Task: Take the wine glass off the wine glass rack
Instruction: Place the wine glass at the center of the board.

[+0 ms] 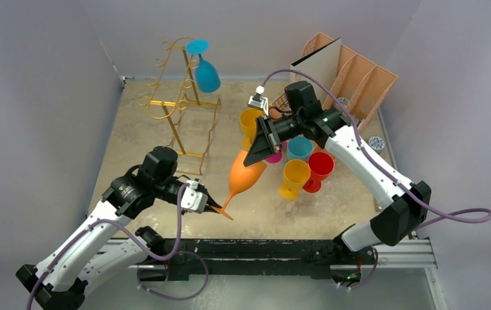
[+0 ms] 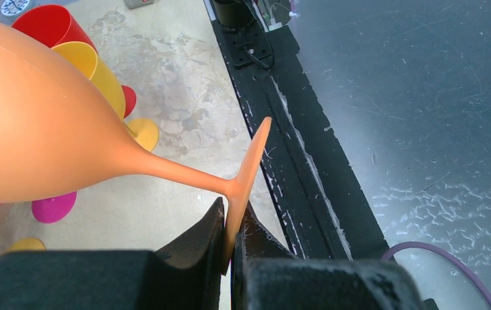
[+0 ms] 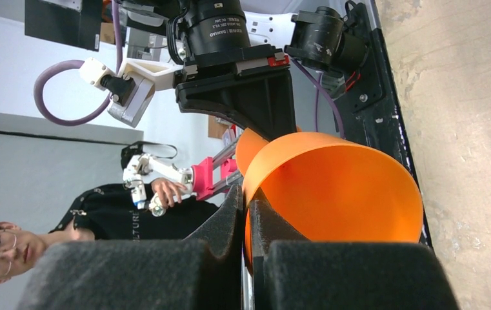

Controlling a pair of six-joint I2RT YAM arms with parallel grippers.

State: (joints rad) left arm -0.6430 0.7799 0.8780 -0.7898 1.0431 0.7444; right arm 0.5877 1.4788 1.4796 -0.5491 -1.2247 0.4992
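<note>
The gold wire wine glass rack (image 1: 177,103) stands at the back left. A blue wine glass (image 1: 206,74) hangs upside down from its top right hook. An orange wine glass (image 1: 246,174) is off the rack, held tilted above the table between both arms. My left gripper (image 1: 215,208) is shut on the edge of its round foot (image 2: 250,161); its bowl (image 2: 36,129) fills the left of the left wrist view. My right gripper (image 1: 260,154) is shut on the bowl's rim (image 3: 339,187), one finger inside the bowl and one outside.
Several coloured glasses stand right of centre: yellow (image 1: 251,124), teal (image 1: 299,148), red (image 1: 319,169), another yellow (image 1: 293,177) and a magenta one (image 1: 273,157) partly hidden. A peach slotted organiser (image 1: 352,74) stands at the back right. The black base rail (image 1: 262,248) runs along the near edge.
</note>
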